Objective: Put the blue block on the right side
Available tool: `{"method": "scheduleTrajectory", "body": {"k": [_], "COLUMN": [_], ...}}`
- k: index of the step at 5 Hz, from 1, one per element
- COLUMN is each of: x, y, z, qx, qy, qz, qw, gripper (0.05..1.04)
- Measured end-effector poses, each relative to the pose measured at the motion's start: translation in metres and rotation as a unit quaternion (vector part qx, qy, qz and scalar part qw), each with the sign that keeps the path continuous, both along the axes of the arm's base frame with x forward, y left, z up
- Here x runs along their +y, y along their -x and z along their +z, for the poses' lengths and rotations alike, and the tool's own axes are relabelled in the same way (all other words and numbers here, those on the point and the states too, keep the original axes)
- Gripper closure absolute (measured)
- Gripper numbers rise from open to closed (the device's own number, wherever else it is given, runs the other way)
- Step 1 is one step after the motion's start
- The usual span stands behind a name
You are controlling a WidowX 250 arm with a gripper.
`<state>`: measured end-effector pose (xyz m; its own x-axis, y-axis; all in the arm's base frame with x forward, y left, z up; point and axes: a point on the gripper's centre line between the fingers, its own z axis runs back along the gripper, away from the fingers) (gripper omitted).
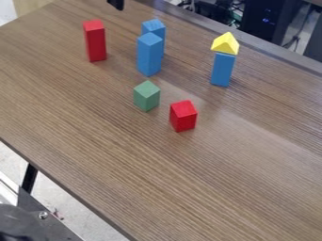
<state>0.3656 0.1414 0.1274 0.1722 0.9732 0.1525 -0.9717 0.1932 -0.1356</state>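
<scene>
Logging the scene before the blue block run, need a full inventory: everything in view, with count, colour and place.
upright blue blocks: 2, blue, one close in front of the other, upper middle
blue block under the yellow piece: 1, blue, upright, upper right
triangular block: 1, yellow, on top of that blue block
tall red block: 1, red, upright, upper left
short red block: 1, red, nearest the camera, right of the green one
green block: 1, green, centre
table: 1, brown wood grain, under all blocks
table leg: 1, black, lower left
cables: several, count unclear, dark, behind the table
gripper: 1, black, top edge, left of centre
</scene>
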Motion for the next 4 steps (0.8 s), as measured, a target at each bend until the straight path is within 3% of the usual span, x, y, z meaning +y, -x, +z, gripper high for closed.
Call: {"method": "scheduleTrajectory", "body": {"k": [2,4], "x": [-0.003,-0.008], "y": [-0.018,-0.029], "z": [-0.029,-0.041], "qx": [0.008,-0.009], "qy": [0.001,0.001], "qz": [-0.004,0.005], "qw": [1.0000,0.9999], "gripper": [0.084,0.084]}}
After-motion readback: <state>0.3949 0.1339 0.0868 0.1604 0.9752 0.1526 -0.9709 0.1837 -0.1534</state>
